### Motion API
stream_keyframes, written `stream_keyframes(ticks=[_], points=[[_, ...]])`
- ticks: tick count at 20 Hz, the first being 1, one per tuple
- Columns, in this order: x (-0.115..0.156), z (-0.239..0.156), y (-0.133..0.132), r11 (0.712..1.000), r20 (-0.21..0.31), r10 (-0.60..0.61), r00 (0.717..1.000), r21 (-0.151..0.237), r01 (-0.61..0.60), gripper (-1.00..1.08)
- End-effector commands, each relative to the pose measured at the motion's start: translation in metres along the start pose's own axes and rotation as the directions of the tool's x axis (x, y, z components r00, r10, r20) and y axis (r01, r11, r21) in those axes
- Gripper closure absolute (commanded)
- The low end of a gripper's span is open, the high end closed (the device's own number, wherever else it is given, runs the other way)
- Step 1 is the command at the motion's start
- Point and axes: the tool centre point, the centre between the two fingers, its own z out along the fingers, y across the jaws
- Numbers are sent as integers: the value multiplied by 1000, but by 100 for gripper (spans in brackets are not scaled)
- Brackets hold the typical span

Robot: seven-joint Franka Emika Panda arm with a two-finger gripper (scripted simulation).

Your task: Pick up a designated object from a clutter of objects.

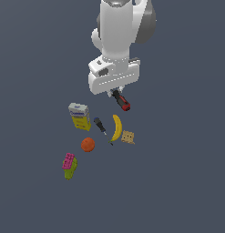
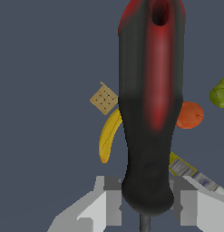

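1. Red-handled screwdriver (image 2: 152, 104) fills the wrist view, clamped near its shaft end between the gripper's (image 2: 147, 204) closed fingers.
2. Exterior view: screwdriver hangs under the gripper, clear of the floor (image 1: 177, 182).
3. Banana (image 1: 116, 127), cracker (image 1: 128, 137), orange ball (image 1: 88, 144) lie below.
4. Judgement: lift phase; next, raise steadily without slip.

White rounded arm (image 1: 120, 27) with grey joint shading, boxy white gripper (image 1: 115, 92), light grey fingers (image 2: 104, 206)

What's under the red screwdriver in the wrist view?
Below the held red screwdriver show the banana, cracker, orange ball and box. Its handle covers parts of the banana and ball.
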Motion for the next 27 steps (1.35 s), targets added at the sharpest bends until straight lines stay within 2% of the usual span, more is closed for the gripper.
stream_keyframes(ticks=[1, 8, 14, 20, 27], points=[[-9, -24, 13, 1000, 0, 0, 1000, 0, 0, 108], [-29, -84, 47, 1000, 1, 2, 1000, -2, -2, 108], [-40, -119, 67, 1000, 2, 2, 1000, -4, -2, 108], [-45, -138, 79, 1000, 2, 2, 1000, -5, -2, 108], [-44, -139, 79, 1000, 2, 2, 1000, -5, -2, 108]])
